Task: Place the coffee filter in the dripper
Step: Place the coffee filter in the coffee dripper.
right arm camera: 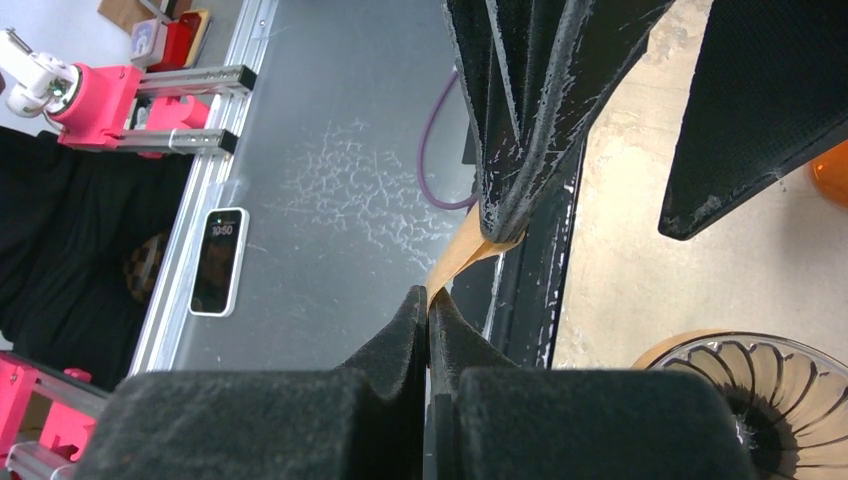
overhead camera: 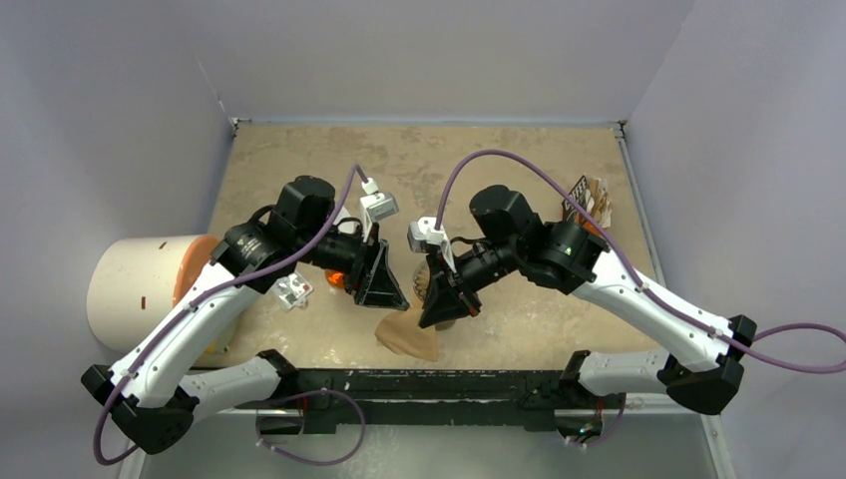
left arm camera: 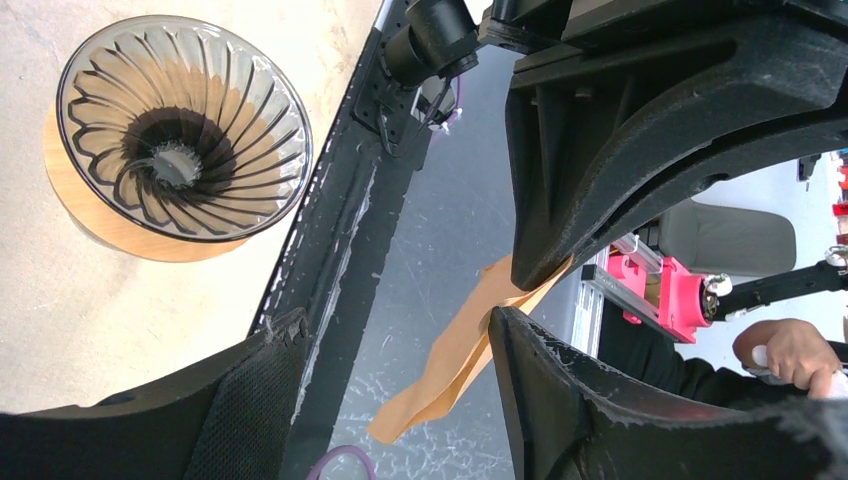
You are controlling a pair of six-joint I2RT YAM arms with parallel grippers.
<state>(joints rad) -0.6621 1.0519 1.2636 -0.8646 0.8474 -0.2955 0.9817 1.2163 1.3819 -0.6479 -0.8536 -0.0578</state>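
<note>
**Filter pinched at the near edge, dripper just inboard**

The right gripper (right arm camera: 428, 312) is clamped on the coffee filter (left arm camera: 455, 350). The left gripper (left arm camera: 395, 325) has its jaws apart, with one finger touching the paper. The filter hangs flat, its long axis sloping down past the desk's (left arm camera: 60, 300) near edge. The dripper (left arm camera: 180, 130) stands mouth-up just inboard, closest to the right gripper. From above, the right gripper hides most of it. Whether the cone is opened I cannot tell.

The top external camera looks steeply down from above and behind the arms (overhead camera: 190, 329), taking in the whole surface (overhead camera: 499, 160) from a distance. Both wrist cameras sit close, facing the surface's near edge. They share the dripper (left arm camera: 183, 125) and the coffee filter (left arm camera: 455, 350).
</note>
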